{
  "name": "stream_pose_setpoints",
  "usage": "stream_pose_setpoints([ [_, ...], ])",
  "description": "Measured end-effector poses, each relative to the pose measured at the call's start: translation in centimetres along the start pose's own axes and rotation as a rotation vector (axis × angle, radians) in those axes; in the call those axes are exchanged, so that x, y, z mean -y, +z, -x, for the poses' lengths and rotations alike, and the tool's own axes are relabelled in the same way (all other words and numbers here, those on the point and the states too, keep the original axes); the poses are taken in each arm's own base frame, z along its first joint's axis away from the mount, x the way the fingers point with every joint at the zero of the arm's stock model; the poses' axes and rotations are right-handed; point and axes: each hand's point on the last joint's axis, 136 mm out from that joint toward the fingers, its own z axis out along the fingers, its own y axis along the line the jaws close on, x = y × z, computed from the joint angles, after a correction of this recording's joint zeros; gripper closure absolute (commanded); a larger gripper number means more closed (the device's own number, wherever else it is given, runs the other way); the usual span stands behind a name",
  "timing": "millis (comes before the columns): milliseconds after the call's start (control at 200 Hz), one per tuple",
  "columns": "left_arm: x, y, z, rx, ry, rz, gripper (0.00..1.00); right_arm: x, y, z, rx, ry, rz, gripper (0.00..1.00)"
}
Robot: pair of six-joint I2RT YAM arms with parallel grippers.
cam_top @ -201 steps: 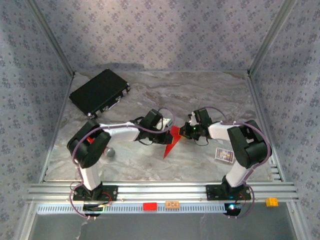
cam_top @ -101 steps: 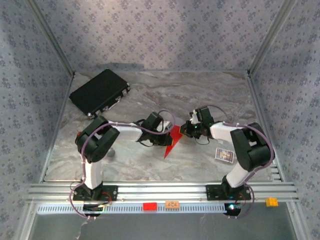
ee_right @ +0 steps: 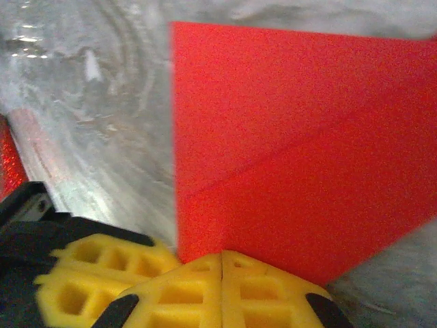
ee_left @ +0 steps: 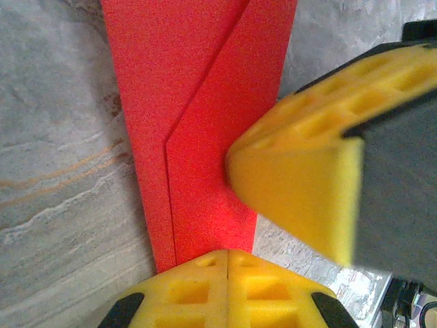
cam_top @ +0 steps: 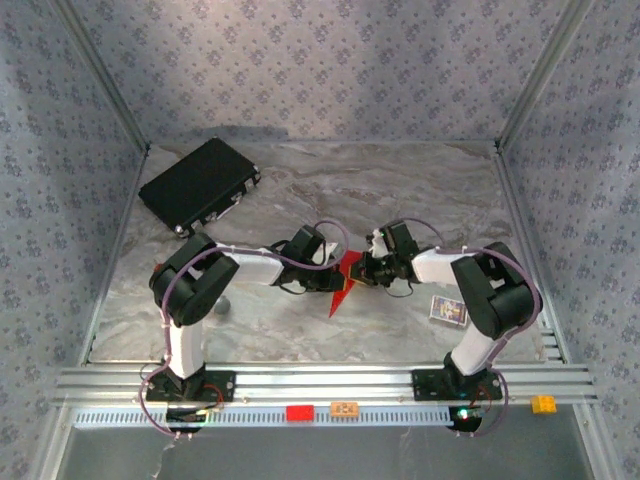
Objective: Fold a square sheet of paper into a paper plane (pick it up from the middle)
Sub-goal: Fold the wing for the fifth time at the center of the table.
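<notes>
Right pincer (ee_right: pixel 222 263) has crept in to meet the left pincer (ee_left: pixel 227 266) over the creased square sheet of paper (cam_top: pixel 340 295) at mid-desk (cam_top: pixel 300 325). Both are shut, tips pressing its edges. Sliding tips could drag the thin paper and skew the crease.

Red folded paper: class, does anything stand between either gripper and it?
Nothing visible does. The left gripper and the right gripper, both shut, rest their tips directly on the red folded paper, which lies flat on the marble table.
</notes>
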Motion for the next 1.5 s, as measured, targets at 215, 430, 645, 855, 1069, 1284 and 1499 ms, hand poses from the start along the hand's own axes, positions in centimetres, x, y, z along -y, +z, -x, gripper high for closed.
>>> stream_pose_setpoints([
  [215,0.0,0.0,0.0,0.001,0.001,-0.001,1.0,1.9,-1.4,2.6,0.059,0.068,0.017,0.92],
  [430,0.0,0.0,0.0,0.001,0.002,-0.001,1.0,3.5,-2.6,5.7,0.133,0.116,0.008,0.91],
  [645,0.0,0.0,0.0,0.001,0.002,-0.001,1.0,4.6,-3.7,7.8,0.193,0.138,-0.009,0.91],
  [855,0.0,0.0,0.0,0.001,0.002,-0.001,1.0,4.0,-4.5,8.3,0.218,0.127,-0.013,0.9],
  [1069,0.0,0.0,0.0,0.003,-0.004,-0.002,1.0,1.5,-6.7,8.9,0.282,0.069,0.008,0.89],
  [1284,0.0,0.0,0.1,0.01,-0.008,-0.005,1.0,0.2,-5.3,5.9,0.219,0.047,0.017,0.89],
  [1499,0.1,0.0,0.1,0.012,-0.01,-0.006,1.0,-1.8,-3.4,3.3,0.143,0.004,0.034,0.89],
])
